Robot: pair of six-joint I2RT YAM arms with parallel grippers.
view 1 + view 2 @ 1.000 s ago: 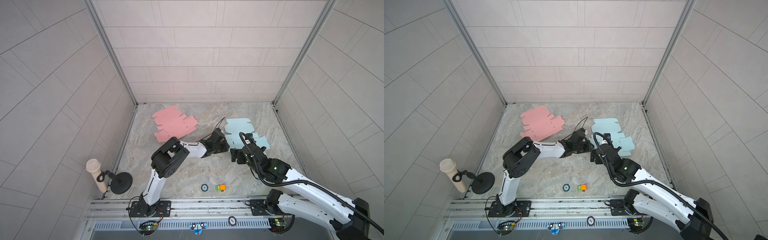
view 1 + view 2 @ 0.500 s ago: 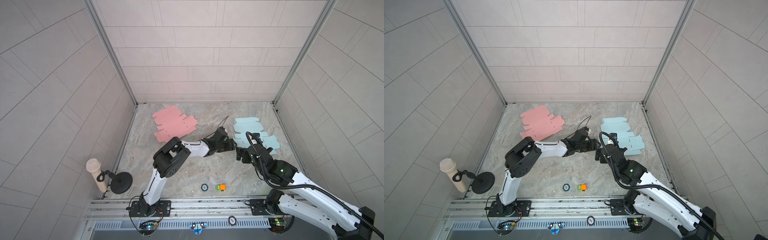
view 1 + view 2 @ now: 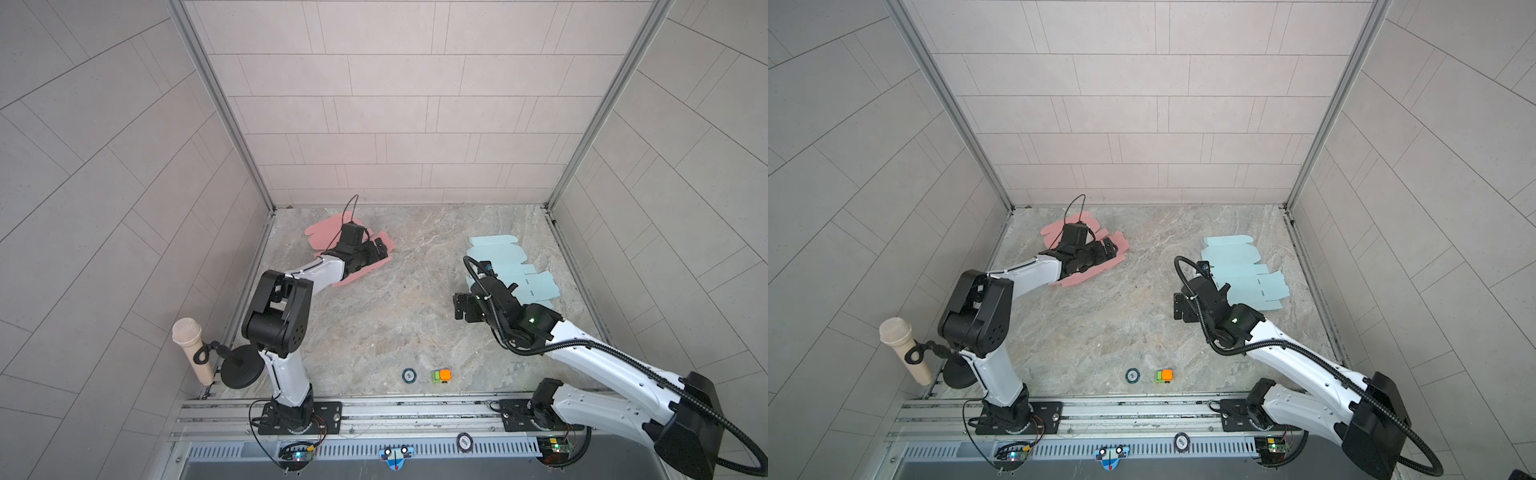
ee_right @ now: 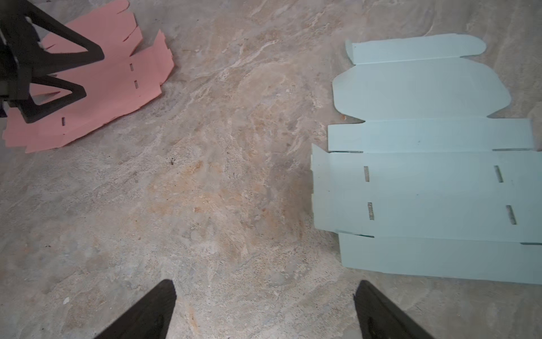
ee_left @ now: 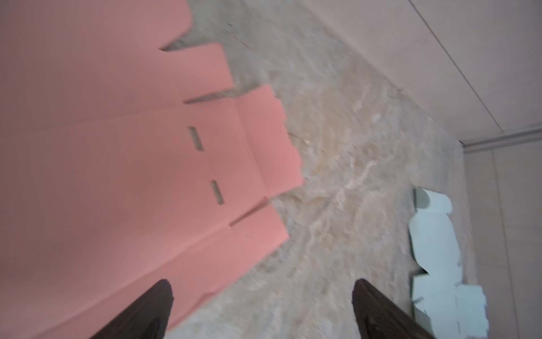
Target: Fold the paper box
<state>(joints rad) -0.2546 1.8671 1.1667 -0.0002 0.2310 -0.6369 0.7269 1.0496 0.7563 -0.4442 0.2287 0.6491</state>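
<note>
1. On my feed, the pink blank (image 3: 322, 227), a die-cut paper box sheet, lies flat and unfolded on the bench (image 3: 374, 324), near the rear left corner.
2. The blue blank (image 3: 498, 253), a second sheet of the same cut, lies flat on the right side of the bench. It is well apart from the pink blank and close to the right wall.
3. My left arm stretches out over the pink blank. The left fingers (image 5: 146, 314) are released and spread wide, with nothing between them.
4. In the left wrist view, which is a little blurred, one of those fingers sits over the pink blank's edge and its mate over bare bench. I cannot tell whether either touches the paper.
5. The right fingers (image 4: 149, 314) are also released, splayed wide and empty. In both top views they sit above bare bench just beside the blue blank's inner edge.
6. The right wrist view shows the blue blank's panels lying level, with four short slots (image 4: 366, 173) cut into the broad middle panel.
7. Near the front edge of the bench, a small round disc (image 3: 409, 375) and a green and orange block (image 3: 441, 375) sit side by side, well apart from both blanks.
8. A microphone (image 3: 189, 345) on a black stand is at the front left corner.
</note>
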